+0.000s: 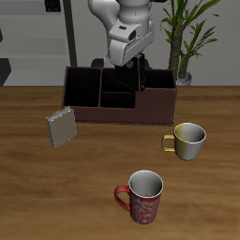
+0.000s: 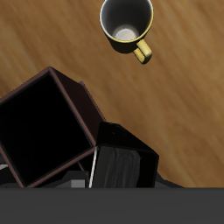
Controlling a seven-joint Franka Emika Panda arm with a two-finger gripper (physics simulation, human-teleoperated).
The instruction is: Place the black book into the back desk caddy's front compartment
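Note:
My gripper (image 1: 134,62) is shut on the black book (image 1: 141,77) and holds it upright above the back desk caddy (image 1: 89,114), a wide, low reddish-brown box with black compartments at the back of the table. In the exterior view the book's lower edge hangs over the caddy's inner dividers, near the side where the plant stands. In the wrist view the black book (image 2: 124,163) sits just beside the rim of a square black compartment of the caddy (image 2: 80,98). My fingers are mostly hidden by the book.
A grey speckled book (image 1: 62,127) leans in front of the caddy. A yellow mug (image 1: 187,140) stands in front of the caddy, also in the wrist view (image 2: 128,23). A red mug (image 1: 142,197) is near the front edge. A potted plant (image 1: 185,37) stands behind.

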